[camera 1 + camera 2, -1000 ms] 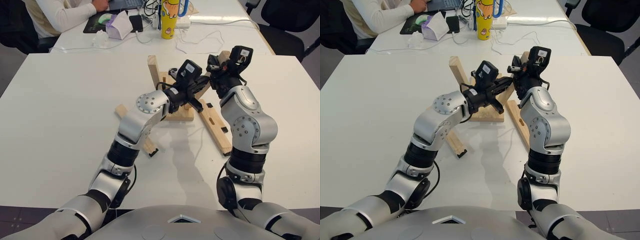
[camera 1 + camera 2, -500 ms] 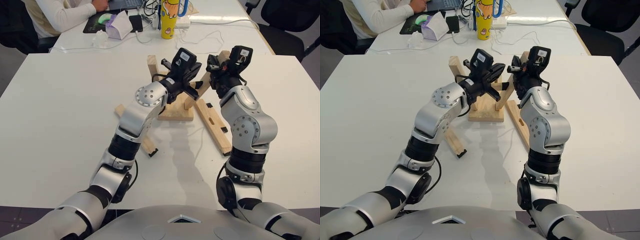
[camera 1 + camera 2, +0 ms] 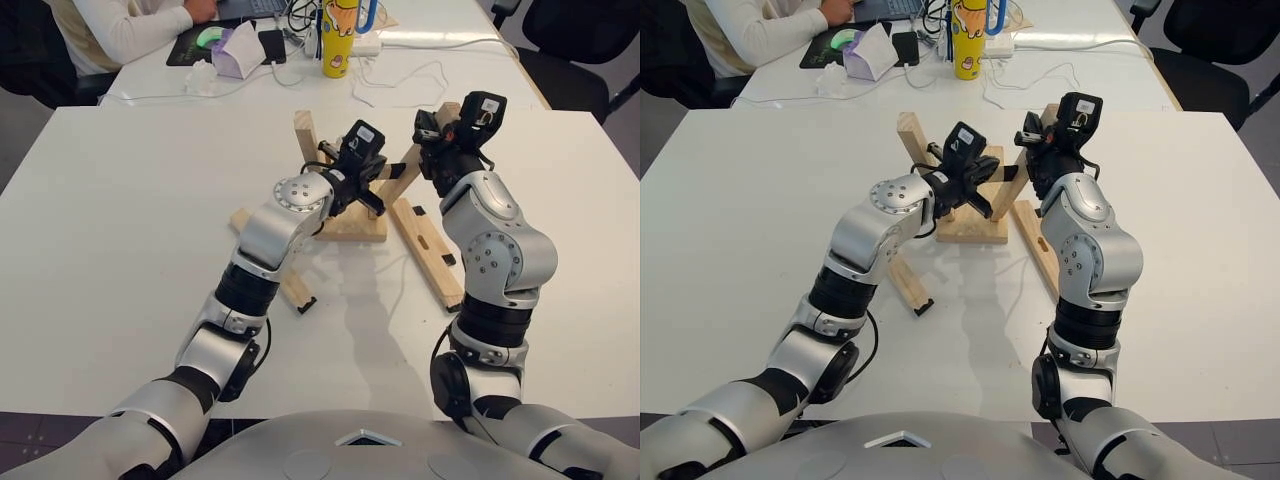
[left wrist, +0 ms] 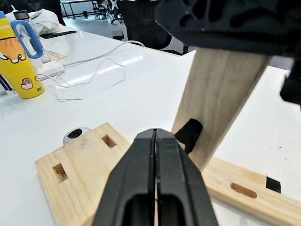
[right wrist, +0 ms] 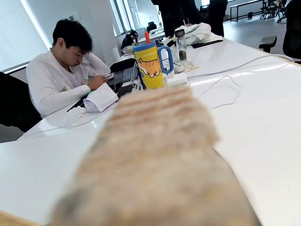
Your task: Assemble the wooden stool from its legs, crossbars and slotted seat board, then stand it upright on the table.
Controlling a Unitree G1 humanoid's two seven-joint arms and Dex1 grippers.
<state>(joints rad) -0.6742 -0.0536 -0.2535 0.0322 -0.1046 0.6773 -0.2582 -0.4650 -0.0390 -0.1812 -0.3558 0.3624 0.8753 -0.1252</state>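
Centrally, the left gripper [image 4: 155,141], jaws pressed together on nothing, is shown just above the slotted seat board [image 4: 80,165], beside the tilted leg [image 4: 221,94]. The leg's upper end is clamped by the right gripper [image 3: 440,135]; the board is laid on the table [image 3: 130,200].

Seat board: one [image 4: 80,165], slotted.
Wooden bars: five. A tilted bar [image 4: 221,89] at the right gripper [image 3: 440,132], one leaning far left [image 3: 304,132], one flat on the right [image 3: 432,255], one flat near left [image 3: 297,290], one meeting the tilted bar.
Grippers: two, counting the left gripper [image 4: 155,134].
Tabletops: two, near tabletop [image 3: 120,250] and far tabletop [image 3: 440,60].
Yellow cup: one [image 3: 338,40].
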